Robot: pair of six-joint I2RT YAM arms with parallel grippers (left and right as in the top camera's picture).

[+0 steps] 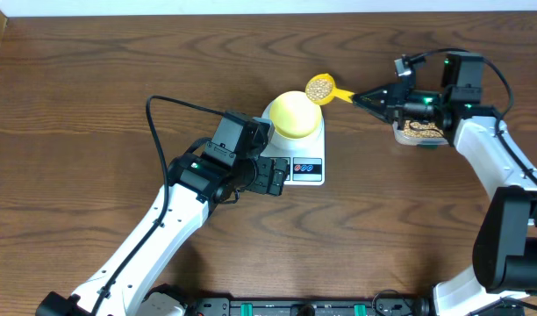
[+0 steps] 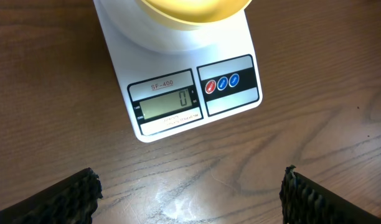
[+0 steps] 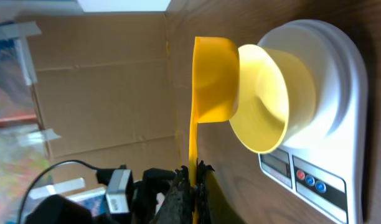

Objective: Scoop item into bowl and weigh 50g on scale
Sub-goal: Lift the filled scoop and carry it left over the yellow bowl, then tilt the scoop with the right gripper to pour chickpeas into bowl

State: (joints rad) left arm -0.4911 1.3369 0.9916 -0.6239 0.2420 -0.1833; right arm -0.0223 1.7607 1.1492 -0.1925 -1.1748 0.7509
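Observation:
The white scale (image 1: 316, 147) lies mid-table with the pale yellow bowl (image 1: 297, 114) on its platform. In the left wrist view the scale's display (image 2: 183, 98) reads 0. My right gripper (image 1: 363, 98) is shut on the handle of a bright yellow scoop (image 1: 321, 88), which is full of tan beans (image 1: 319, 87) and held level at the bowl's far right rim. The right wrist view shows the scoop (image 3: 215, 78) touching or just beside the bowl (image 3: 265, 99). My left gripper (image 1: 270, 175) stands open and holds nothing at the scale's front left corner, its fingers (image 2: 66, 199) over bare wood.
A clear tub (image 1: 418, 132) holding more beans sits under my right wrist, to the right of the scale. Brown cardboard (image 3: 97, 87) stands along the table's left edge. A black cable (image 1: 163, 132) loops from the left arm.

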